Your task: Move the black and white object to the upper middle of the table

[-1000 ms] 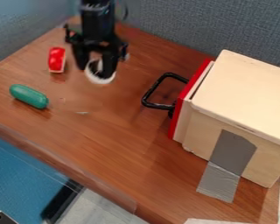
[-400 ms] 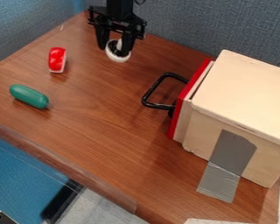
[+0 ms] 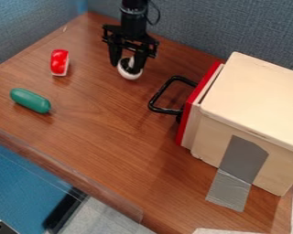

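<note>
Gripper (image 3: 126, 66): was noted at the upper middle of the frame, fingers closed on the black and white object.
Black and white object (image 3: 130, 76): was held between the fingertips, above and left of the black handle (image 3: 165, 111); contact with the table (image 3: 106, 132) could not be confirmed.
Placement: was judged in hand; gentle seating, then release and a straight lift, was called for.

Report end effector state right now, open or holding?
End effector: closed on the small, rounded black and white object, gripped between its two fingers.
</note>
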Action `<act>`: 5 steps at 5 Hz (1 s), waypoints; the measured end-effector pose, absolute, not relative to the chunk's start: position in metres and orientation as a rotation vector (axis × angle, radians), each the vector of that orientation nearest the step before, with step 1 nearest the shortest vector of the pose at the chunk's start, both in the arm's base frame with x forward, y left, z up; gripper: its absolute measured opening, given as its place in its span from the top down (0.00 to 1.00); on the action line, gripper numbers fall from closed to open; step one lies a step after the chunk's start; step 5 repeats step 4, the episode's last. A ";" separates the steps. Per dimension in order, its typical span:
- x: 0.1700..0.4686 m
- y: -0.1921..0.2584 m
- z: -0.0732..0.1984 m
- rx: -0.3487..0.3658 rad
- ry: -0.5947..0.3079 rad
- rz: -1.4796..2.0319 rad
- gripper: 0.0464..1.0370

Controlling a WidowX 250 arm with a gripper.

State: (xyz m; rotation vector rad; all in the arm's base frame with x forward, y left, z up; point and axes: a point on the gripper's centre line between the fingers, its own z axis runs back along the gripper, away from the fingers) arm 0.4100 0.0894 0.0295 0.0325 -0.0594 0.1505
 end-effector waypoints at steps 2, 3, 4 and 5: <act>0.408 0.088 0.033 0.039 -0.042 0.133 0.05; 0.408 0.084 0.062 0.051 -0.105 0.107 0.04; 0.399 0.081 0.086 0.053 -0.145 0.092 0.04; 0.399 0.081 0.086 0.053 -0.145 0.092 0.04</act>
